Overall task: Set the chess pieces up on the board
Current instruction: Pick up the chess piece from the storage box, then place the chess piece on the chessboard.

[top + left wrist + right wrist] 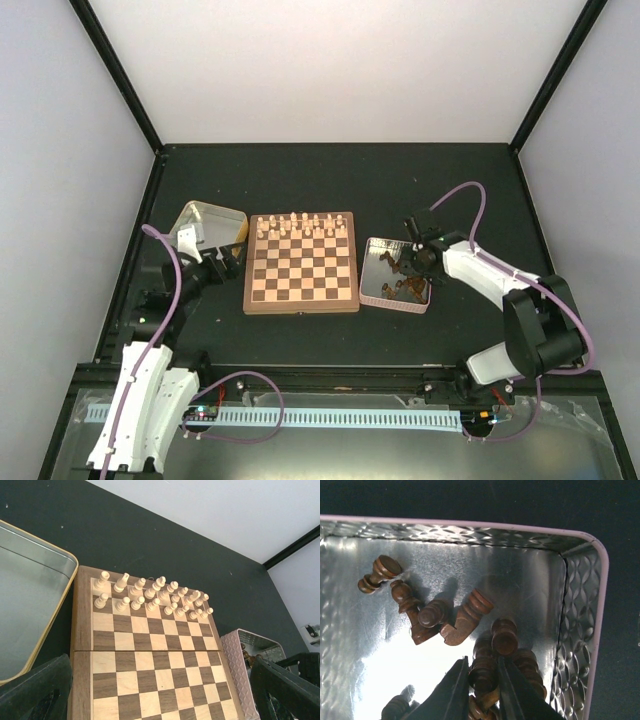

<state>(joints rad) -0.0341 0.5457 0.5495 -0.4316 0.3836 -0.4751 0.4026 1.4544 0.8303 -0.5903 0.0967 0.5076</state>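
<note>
The board (300,268) lies mid-table, with pale cream pieces (298,226) in its two far rows; the other squares are bare. Several dark brown chess pieces (400,272) lie loose in a pink-rimmed metal tin (395,306) to the board's right. My right gripper (413,262) is down in that tin. In the right wrist view its jaws (482,662) are closed around one dark piece (484,676) in a heap by the tin wall (470,532). More dark pieces (427,616) lie to its left. My left gripper (216,262) is open and empty at the board's left edge (80,645).
A gold-rimmed tin (205,225), apparently empty, stands left of the board, close to my left gripper; it also shows in the left wrist view (25,610). The pink tin (239,652) nearly touches the board's right rim. Pale walls frame the dark table.
</note>
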